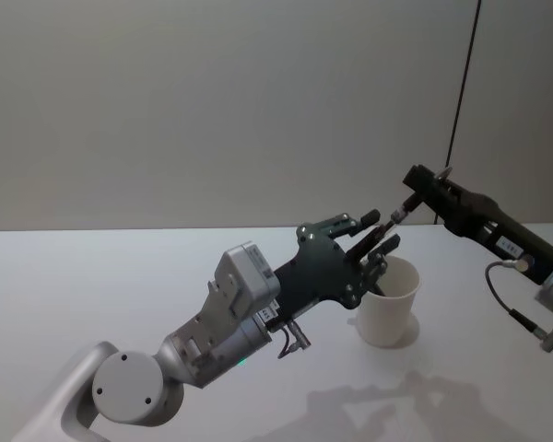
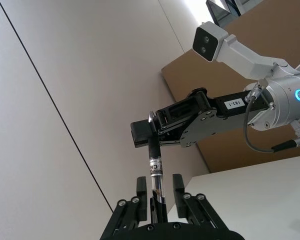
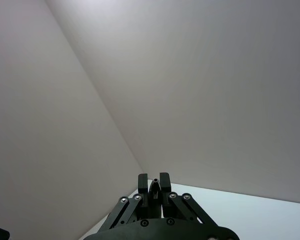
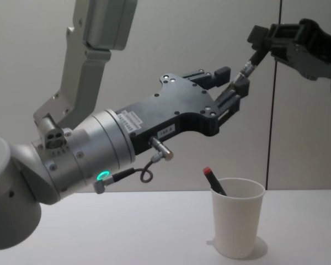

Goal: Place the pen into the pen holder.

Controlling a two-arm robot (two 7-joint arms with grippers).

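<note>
Mid-air handover above the white paper cup pen holder point(image 4: 238, 223): my right gripper point(image 2: 152, 125) pinches the slim black pen point(image 2: 155, 175); my left gripper point(image 2: 155, 196), spread, flanks it. Next: left closes, right releases

Head looks down, chest looks level at the same cup point(image 1: 387, 304); wrist cameras face the wall.

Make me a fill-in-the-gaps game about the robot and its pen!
1. The right gripper is shut on one end of a ___.
2. The left gripper has its fingers ___ around the other end of the pen.
3. Below them on the table stands a cup whose colour is ___.
4. A second pen leans inside the cup, and its tip is ___.

Missing words: pen; open; white; red
</note>
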